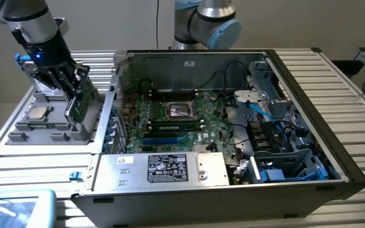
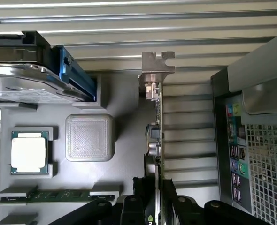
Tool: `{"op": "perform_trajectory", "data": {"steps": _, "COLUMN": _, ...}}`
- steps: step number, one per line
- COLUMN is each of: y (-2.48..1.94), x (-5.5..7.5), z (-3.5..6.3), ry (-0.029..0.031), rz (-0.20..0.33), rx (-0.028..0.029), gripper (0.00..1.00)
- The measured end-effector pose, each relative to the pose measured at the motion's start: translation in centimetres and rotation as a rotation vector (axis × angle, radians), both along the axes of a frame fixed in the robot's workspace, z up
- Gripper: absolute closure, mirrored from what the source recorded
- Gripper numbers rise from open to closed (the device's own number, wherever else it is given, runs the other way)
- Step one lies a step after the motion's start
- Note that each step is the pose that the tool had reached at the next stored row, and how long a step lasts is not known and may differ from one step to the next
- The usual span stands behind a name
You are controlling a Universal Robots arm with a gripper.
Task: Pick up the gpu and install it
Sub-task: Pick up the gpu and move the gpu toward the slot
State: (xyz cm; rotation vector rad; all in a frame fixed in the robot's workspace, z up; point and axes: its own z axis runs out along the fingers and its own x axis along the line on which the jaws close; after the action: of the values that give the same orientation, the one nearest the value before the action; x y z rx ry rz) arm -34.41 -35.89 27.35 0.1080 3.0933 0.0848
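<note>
I'm looking at the gripper [image 1: 72,89] over the gray holder tray [image 1: 43,129], which is sitting on the slatted table [image 1: 334,95] at the exterior view's left, just beside the open computer case [image 1: 296,71]. The jaws are standing about half closed and are pinching the graphics card [image 1: 79,108] by its upper edge, one finger on each face. The card is standing upright on edge, green face showing toward the case, with its lower edge down at the tray; I'm not able to tell whether it is clear of the slot or touching it. In the wrist view I'm seeing the graphics card [image 2: 158,136] edge-on between the dark fingers [image 2: 139,206] of the gripper [image 2: 153,192], with its silver bracket [image 2: 157,65] at the far end, over the tray [image 2: 124,103]. The processor chip [image 2: 29,151] is lying flat in its own pocket well apart from the card, and the memory stick [image 2: 54,196] is lying in a slot near it. The chip [image 1: 38,112] is also showing in the exterior view, beside the card. The case's port panel [image 2: 236,164] is facing the tray. The motherboard [image 1: 169,118] is lying exposed inside the case.
</note>
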Motion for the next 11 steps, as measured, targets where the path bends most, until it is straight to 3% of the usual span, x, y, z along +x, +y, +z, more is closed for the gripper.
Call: {"op": "perform_trajectory", "data": {"steps": 11, "y": -0.01, "x": 0.0, "z": 4.82, "ry": -0.0003, "rz": 0.000, "rx": 0.0006, "gripper": 0.73}}
